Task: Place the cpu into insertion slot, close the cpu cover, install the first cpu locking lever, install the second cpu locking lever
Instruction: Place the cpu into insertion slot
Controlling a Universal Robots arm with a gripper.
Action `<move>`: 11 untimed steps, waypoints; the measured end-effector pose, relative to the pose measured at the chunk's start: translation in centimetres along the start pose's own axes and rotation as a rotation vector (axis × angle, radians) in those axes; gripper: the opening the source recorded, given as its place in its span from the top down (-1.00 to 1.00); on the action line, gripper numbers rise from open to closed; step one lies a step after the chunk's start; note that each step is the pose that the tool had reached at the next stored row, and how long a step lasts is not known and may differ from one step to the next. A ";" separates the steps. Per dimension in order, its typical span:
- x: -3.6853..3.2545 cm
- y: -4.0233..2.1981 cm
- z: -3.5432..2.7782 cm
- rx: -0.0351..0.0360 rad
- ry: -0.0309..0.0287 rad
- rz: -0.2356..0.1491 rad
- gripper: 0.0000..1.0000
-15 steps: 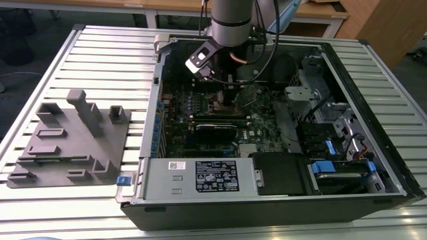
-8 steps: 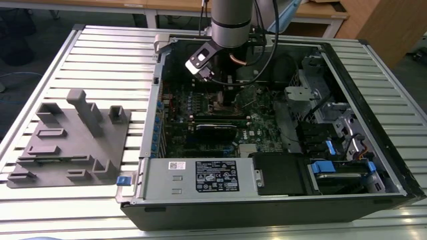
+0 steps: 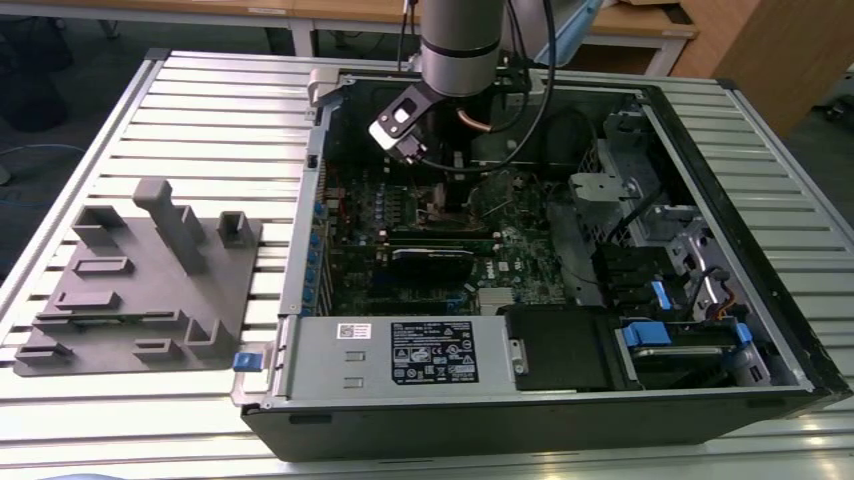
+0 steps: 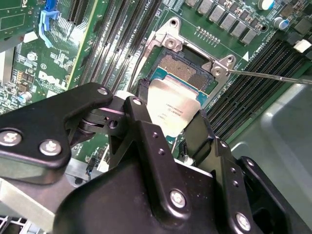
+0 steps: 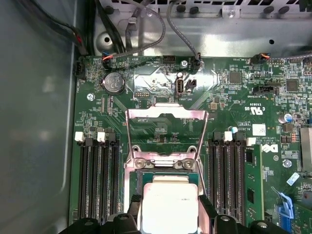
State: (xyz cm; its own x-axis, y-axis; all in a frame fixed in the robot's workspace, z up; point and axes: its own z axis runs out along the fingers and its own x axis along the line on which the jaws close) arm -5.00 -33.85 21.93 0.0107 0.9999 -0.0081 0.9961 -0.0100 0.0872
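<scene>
Gripper [image 4: 169, 117] fingers [image 4: 197, 131] pinch the cpu [image 5: 168, 202] by opposite edges, partly over the insertion slot [image 4: 183, 70] mid-motherboard [image 5: 229, 122]. The cpu cover [image 5: 165, 113] stands open beyond. To seat well: probably level the chip, square corners to socket, lower gently.

Second wrist view: gripper [image 4: 168, 117] body covers the near part of the cpu [image 4: 173, 105]; cpu in turn hides part of the insertion slot [image 4: 184, 68], far strip of contacts exposed. Thin lever [image 4: 273, 76] runs off the picture's edge. First wrist view: near edge of cpu [image 5: 168, 204] cut off by the frame. Exterior view: arm [image 3: 461, 45] stands in front of the insertion slot
</scene>
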 end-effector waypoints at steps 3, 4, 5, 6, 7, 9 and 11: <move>0.00 -0.04 0.18 0.0001 -0.0001 0.000 -0.07; -0.01 -0.05 0.19 0.0002 -0.0003 0.000 -0.07; -0.01 -0.05 0.19 0.0002 -0.0003 0.000 -0.07; -0.01 -0.05 0.19 0.0003 -0.0004 0.000 -0.07; 0.00 -0.05 0.19 0.0002 -0.0003 0.000 -0.07; 0.00 -0.07 0.20 0.0001 -0.0001 0.001 -0.07; 0.03 -0.10 0.22 0.0000 0.0002 0.001 -0.07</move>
State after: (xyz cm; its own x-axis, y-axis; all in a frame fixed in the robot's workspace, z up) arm -5.08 -33.82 21.70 0.0113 0.9999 -0.0078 0.9961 -0.0105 0.0873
